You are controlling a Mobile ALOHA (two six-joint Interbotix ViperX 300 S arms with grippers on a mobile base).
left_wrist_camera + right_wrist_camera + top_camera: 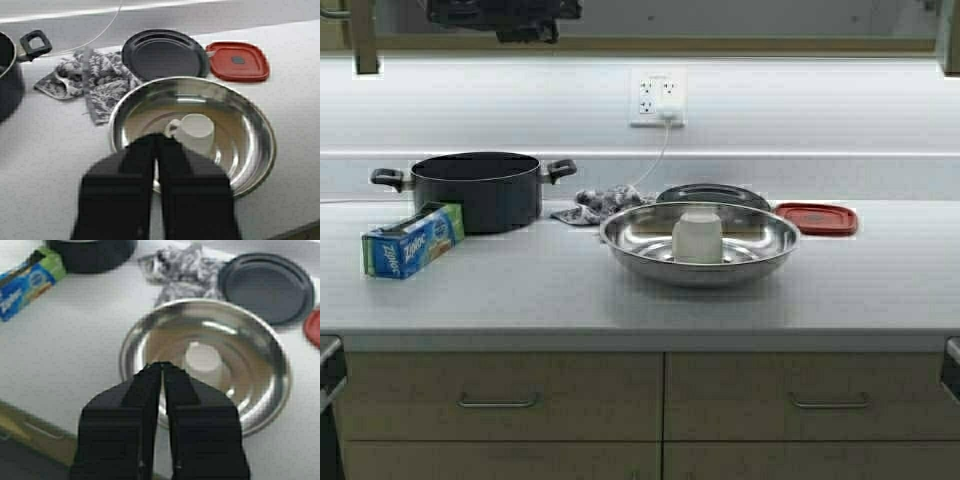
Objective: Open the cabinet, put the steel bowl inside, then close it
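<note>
The wide shiny steel bowl sat on the grey counter holding a white mug, both black grippers pressed together above it, the tan cabinet overhead mostly cut off.

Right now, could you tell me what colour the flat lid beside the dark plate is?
Red lid; clearest in the left wrist view.

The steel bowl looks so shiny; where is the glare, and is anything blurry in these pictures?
High view: bright streaks line the steel bowl around the white cup. Left wrist view: the left hand, shut, is a soft dark blur. Right wrist view: the right hand likewise, the Ziploc box fuzzy.
</note>
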